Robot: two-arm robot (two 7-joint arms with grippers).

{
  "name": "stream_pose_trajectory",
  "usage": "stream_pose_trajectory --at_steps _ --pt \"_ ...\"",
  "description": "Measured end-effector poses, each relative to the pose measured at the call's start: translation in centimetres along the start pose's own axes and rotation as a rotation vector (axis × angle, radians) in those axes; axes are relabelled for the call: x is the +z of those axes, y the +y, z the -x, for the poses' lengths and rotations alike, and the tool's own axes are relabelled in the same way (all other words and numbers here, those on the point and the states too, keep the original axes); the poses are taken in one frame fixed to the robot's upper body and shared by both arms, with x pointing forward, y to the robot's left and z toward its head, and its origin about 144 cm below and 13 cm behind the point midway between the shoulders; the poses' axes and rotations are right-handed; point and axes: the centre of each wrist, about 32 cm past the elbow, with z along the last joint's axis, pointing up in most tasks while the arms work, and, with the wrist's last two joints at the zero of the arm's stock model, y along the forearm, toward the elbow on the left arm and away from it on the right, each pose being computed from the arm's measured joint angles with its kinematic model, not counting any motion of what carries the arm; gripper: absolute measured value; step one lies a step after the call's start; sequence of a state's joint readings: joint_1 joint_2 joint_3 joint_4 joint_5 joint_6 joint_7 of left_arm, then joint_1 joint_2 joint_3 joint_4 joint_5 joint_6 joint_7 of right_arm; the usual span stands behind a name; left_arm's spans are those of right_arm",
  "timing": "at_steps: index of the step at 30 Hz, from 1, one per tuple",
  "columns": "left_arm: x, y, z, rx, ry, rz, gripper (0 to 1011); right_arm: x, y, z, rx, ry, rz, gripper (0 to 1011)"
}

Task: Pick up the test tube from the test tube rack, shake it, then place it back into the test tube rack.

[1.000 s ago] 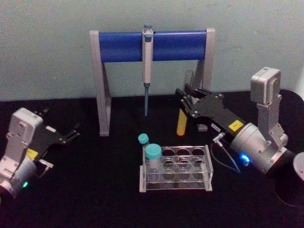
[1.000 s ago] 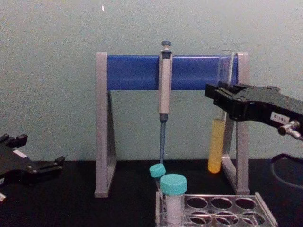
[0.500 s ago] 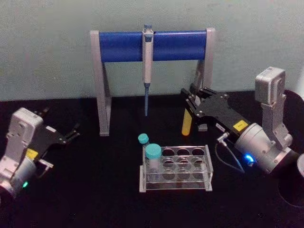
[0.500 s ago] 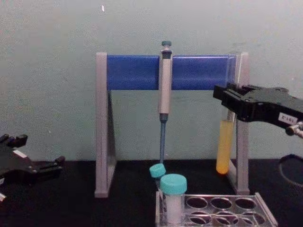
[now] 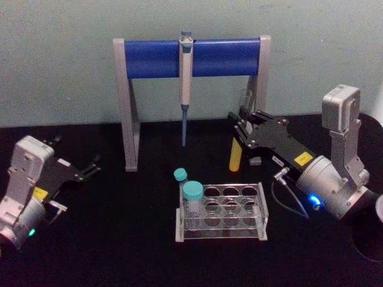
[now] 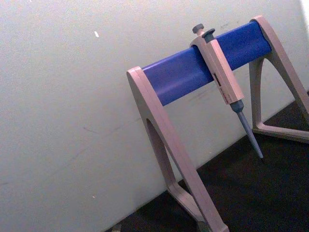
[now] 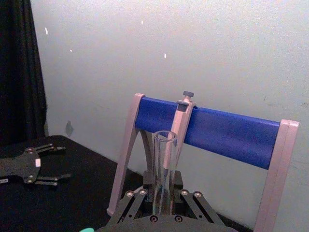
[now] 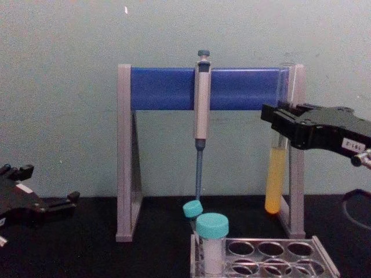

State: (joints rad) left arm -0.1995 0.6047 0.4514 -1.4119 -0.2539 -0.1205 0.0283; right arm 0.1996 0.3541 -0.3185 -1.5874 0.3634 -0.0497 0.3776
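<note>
Fingers (image 8: 275, 114) of the right gripper (image 5: 240, 127) clasped one test tube (image 5: 236, 155) upright, off the surface (image 5: 119, 239), behind the test tube rack (image 5: 222, 231) holding two teal-capped vials (image 5: 192, 198); left gripper (image 5: 90, 168) sat released at left edge.

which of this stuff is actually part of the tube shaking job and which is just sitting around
In the job: test tube, held upright off the table by the right gripper; test tube rack.

Lying about: pipette, hung on the blue-bar stand; teal-capped vials at the rack's left end; left gripper, parked open on the left.
</note>
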Motion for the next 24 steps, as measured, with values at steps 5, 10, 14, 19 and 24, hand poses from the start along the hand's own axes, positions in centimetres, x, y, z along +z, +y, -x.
stream_pose_trajectory --at_steps 5,10,14,19,24 --pt "0.0 0.0 0.0 0.000 0.000 0.000 1010 0.0 -0.2 -0.1 -0.005 -0.006 0.005 224" --pt "0.0 0.0 0.0 0.000 0.000 0.000 1009 0.1 -0.9 -0.5 -0.019 -0.019 0.016 224" --pt "0.0 0.0 0.0 0.000 0.000 0.000 1010 0.1 -1.8 -0.7 -0.025 -0.025 0.024 224" --pt "0.0 0.0 0.0 0.000 0.000 0.000 1009 0.4 -3.2 -0.7 -0.007 -0.026 0.038 224" --pt "0.0 0.0 0.0 0.000 0.000 0.000 1010 0.7 -4.3 -0.3 0.036 -0.016 0.050 224"
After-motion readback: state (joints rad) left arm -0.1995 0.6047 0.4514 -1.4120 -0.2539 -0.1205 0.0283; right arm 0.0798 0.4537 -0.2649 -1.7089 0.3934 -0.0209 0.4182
